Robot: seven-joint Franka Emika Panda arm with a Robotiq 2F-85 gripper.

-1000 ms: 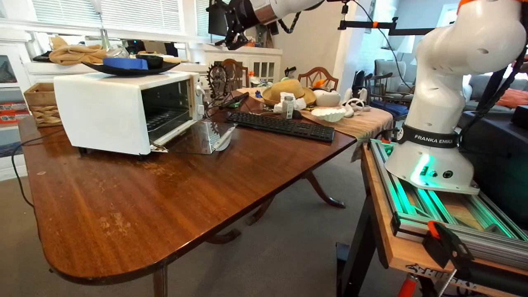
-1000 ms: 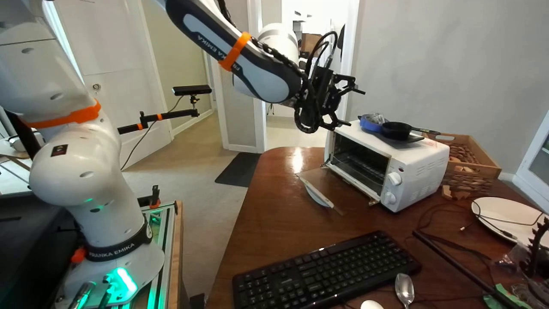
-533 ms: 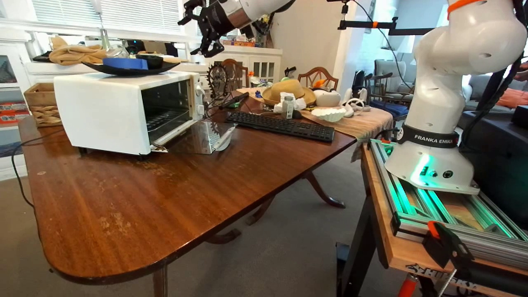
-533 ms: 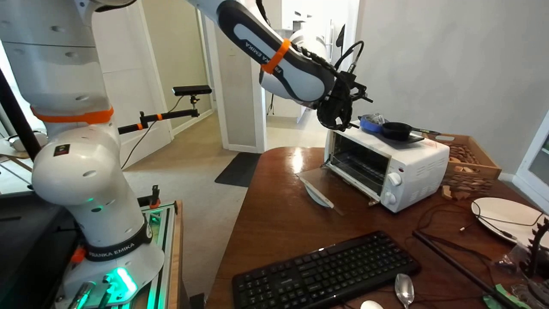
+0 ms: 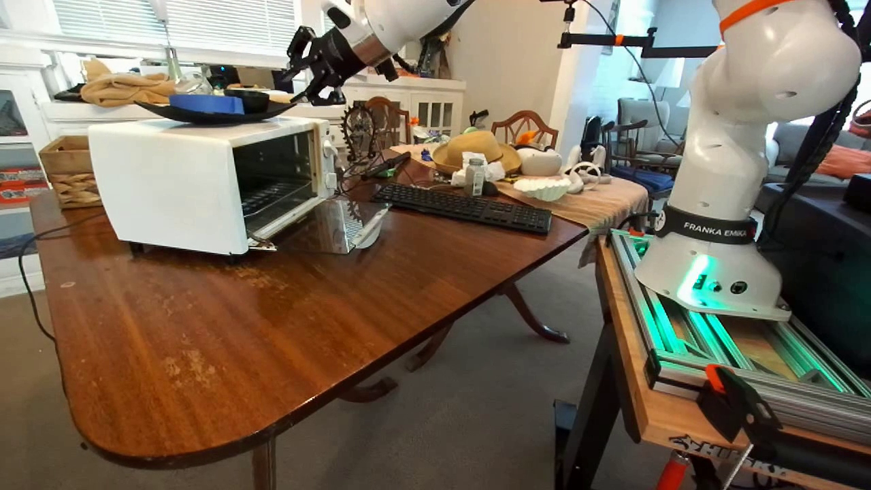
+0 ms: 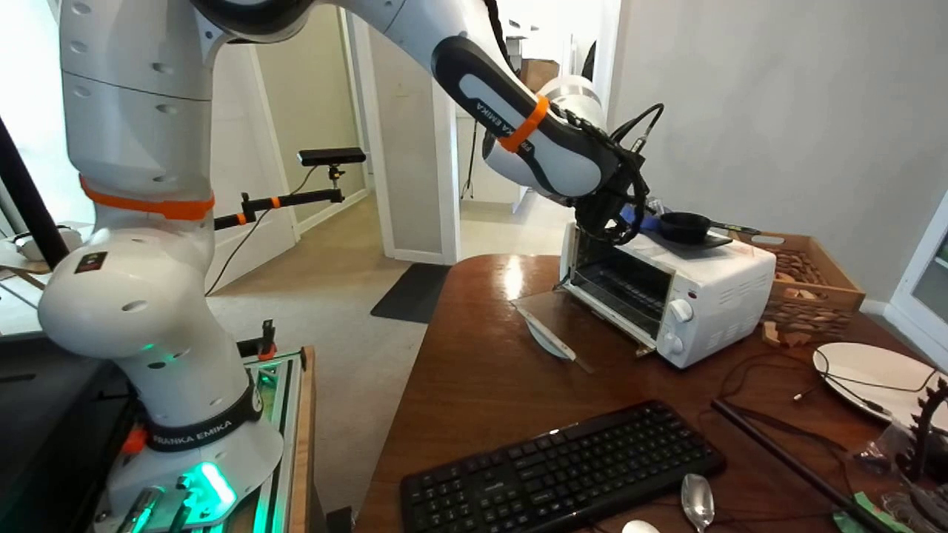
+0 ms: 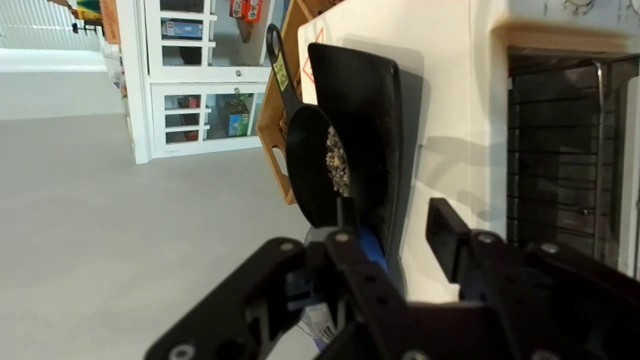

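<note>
The robot's gripper (image 7: 395, 225) hangs above the white toaster oven (image 5: 170, 184), right by the end of a shallow black tray (image 7: 367, 110) that lies on the oven's top. From the wrist view I see its two fingers (image 7: 447, 240) standing partly open, with a plain gap between them and the tray's edge lined up in that gap. They have hold of nothing; whether a tip touches the tray, I can't tell.

On the tray sits a small black pan (image 7: 307, 160) with some small pale bits (image 7: 337, 162) in it. Its handle points right in an exterior view (image 6: 733, 226). A blue thing (image 5: 204, 103) sits to the left of the pan in an exterior view, partly hidden by the gripper from elsewhere.

The oven's glass door (image 5: 333, 228) is down, and a wire rack (image 7: 599, 140) shows inside. All this stands on a brown wooden table (image 5: 272, 354). In an exterior view, a black keyboard (image 6: 563, 474) lies at the near side, a spoon (image 6: 698, 500) just beside its right end, a white plate (image 6: 874, 359) farther right, and a wooden basket (image 6: 807, 314) at the far right beyond the oven.
</note>
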